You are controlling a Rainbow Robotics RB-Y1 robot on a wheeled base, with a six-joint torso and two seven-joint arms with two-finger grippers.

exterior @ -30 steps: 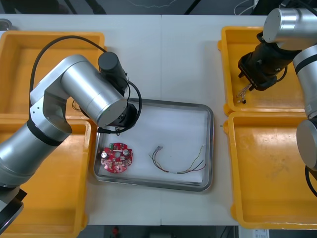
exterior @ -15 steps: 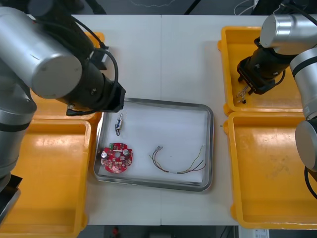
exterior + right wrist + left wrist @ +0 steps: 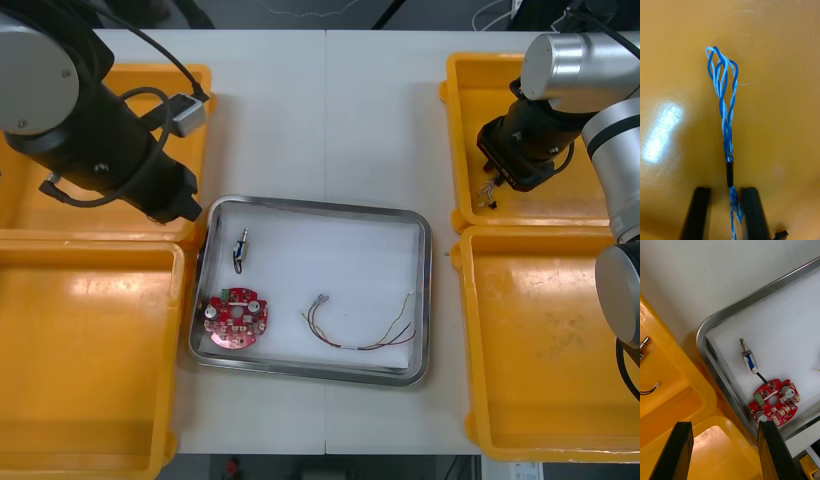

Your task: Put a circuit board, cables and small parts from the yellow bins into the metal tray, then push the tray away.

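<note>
Your right gripper (image 3: 725,213): closing on the blue-white cable (image 3: 723,86) between its fingers.
Your left gripper (image 3: 724,450): spread wide, metal tray (image 3: 760,291) just ahead.

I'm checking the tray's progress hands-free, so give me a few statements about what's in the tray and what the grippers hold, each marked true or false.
1. The round red circuit board lies in the metal tray. True.
2. The twisted blue and white cable lies in the tray. False: it lies between the closing fingers of the right gripper, in the far right yellow bin.
3. The left gripper holds the small metal part. False: its fingers stand open with nothing between them, and the part lies in the tray beside the board.
4. A red and yellow cable lies in the tray, on the board's right. True.
</note>
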